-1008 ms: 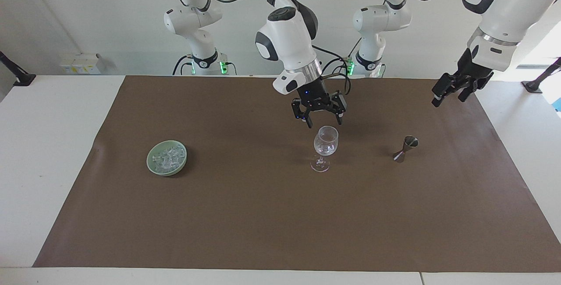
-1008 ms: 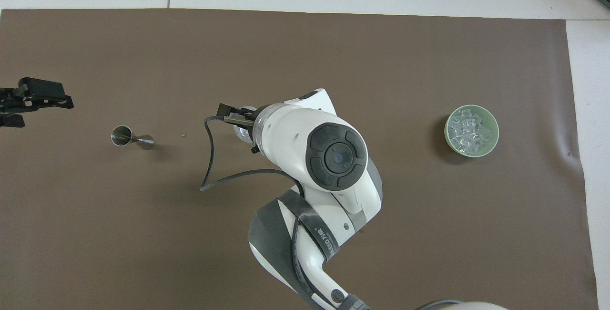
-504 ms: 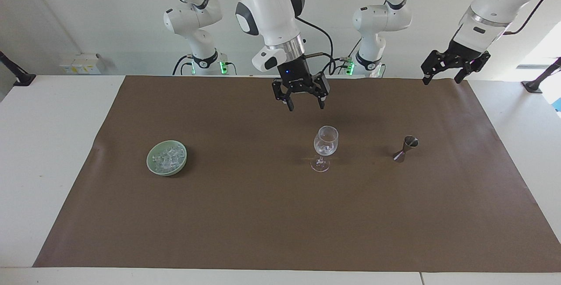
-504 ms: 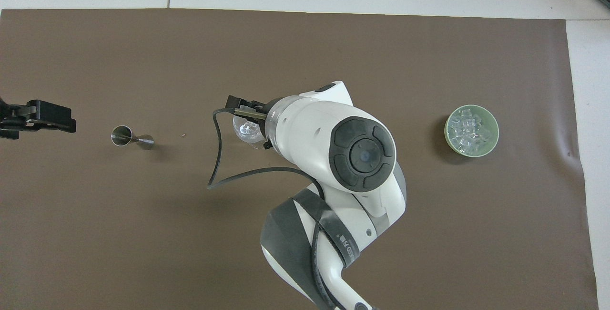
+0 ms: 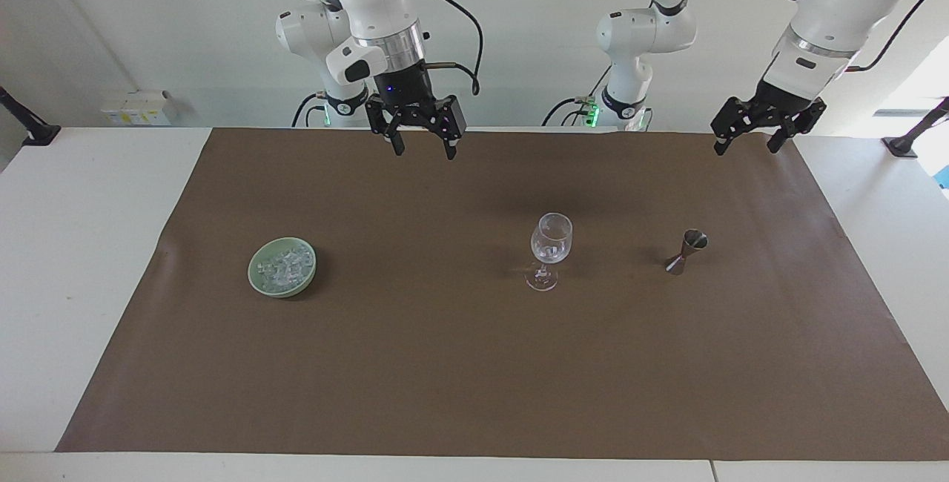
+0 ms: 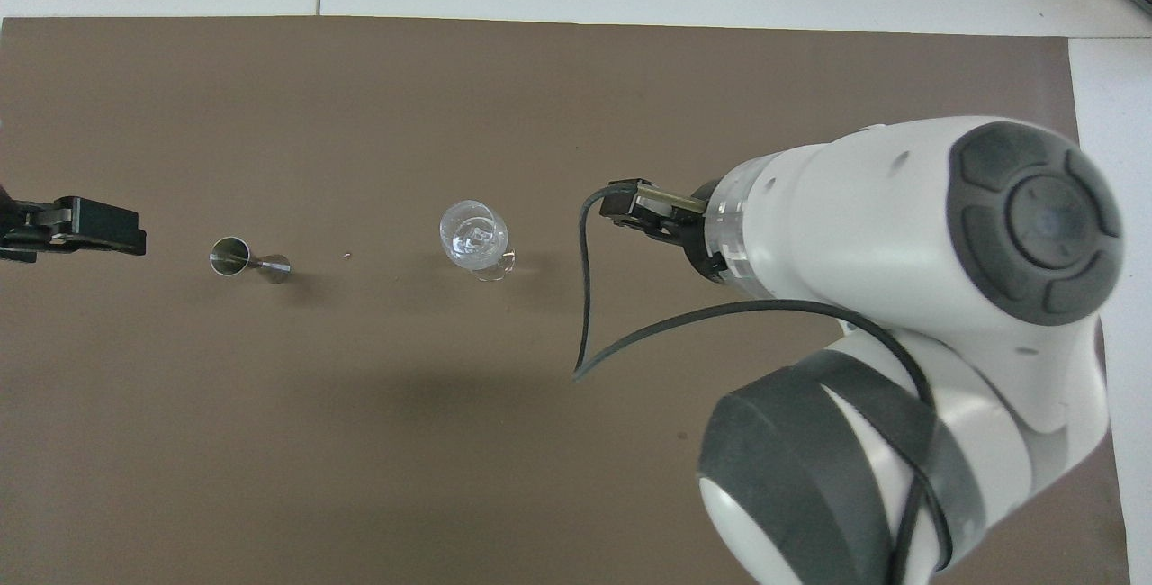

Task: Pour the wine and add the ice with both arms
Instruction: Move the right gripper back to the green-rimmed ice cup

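Right tool (image 5: 422, 142), in the facing view, is hanging in the air with its fingers spread wide and gripping nothing, over the edge of the brown mat (image 5: 474, 363) that lies nearest the robots. Left tool (image 5: 750, 135) is hanging likewise, fingers apart and empty, over the mat's corner at the left arm's end of the tabletop (image 5: 81, 245). A wine glass (image 5: 550, 251) is standing upright near the middle of the mat, with a few clear pieces showing in its bowl. A small metal measuring cup (image 5: 686, 251) is standing beside it, toward the left arm's end. A green bowl (image 5: 282, 267) is sitting well apart from the glass, toward the right arm's end, and the ice (image 5: 283, 265) is lying heaped inside it. Neither tool is touching any of these things.

Seen from overhead, the right arm's large white wrist (image 6: 900, 234) is filling the side of the picture at the right arm's end and is covering the place where the bowl sits, so neither bowl nor ice is showing. Only a part of the right tool (image 6: 650, 211) is protruding from under the wrist, with a black cable (image 6: 585, 297) looping down beside it. The wine glass (image 6: 474, 236) is standing clear of it on the mat (image 6: 360, 432). The measuring cup (image 6: 247, 258) is standing between the glass and the left tool (image 6: 76, 227), which is entering at the picture's edge.
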{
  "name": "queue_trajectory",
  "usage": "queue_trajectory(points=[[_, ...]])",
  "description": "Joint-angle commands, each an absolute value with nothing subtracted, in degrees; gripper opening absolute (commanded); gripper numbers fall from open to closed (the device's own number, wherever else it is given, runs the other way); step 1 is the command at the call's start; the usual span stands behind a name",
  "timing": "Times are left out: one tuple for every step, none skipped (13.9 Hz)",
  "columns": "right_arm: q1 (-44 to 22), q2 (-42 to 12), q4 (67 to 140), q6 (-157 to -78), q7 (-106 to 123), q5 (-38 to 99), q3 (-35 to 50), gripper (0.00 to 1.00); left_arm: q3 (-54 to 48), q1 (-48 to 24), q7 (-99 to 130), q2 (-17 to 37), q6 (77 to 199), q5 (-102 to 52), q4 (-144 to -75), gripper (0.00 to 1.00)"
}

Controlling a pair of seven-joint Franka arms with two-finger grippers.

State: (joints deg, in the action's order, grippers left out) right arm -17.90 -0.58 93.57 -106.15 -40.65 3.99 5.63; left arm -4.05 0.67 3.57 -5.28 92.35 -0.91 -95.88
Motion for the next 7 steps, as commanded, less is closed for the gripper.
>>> queue_trajectory(points=[[-17.1,0.1,94.7,-104.5,-38.7,-1.6,6.2,1.00,-4.6,1.5,1.4,-7.8,95.0,0.2,-99.9,1.00],[-16.1,0.4,94.6,-103.7,-37.4,-2.2,6.2,1.00,-4.6,1.5,1.3,-7.8,94.8,0.1,-99.8,1.00],[-15.2,0.7,94.7,-102.8,-35.5,-2.3,6.2,1.00,-4.6,1.5,1.6,-7.8,94.9,0.1,-99.8,1.00],[-13.9,0.8,94.6,-102.0,-33.5,-2.4,6.2,1.00,-4.6,1.5,1.9,-7.9,94.7,0.1,-99.8,1.00],[-12.4,1.0,94.6,-101.5,-31.6,-2.6,6.2,1.00,-4.6,1.5,1.9,-7.9,94.4,0.0,-99.8,1.00],[-11.0,1.0,94.5,-100.6,-29.2,-2.7,6.2,1.00,-4.6,1.5,2.0,-8.1,94.0,0.0,-99.8,1.00],[-9.9,1.0,94.4,-99.9,-27.3,-2.7,6.2,1.00,-4.6,1.5,1.9,-8.1,93.7,0.0,-99.8,1.00]])
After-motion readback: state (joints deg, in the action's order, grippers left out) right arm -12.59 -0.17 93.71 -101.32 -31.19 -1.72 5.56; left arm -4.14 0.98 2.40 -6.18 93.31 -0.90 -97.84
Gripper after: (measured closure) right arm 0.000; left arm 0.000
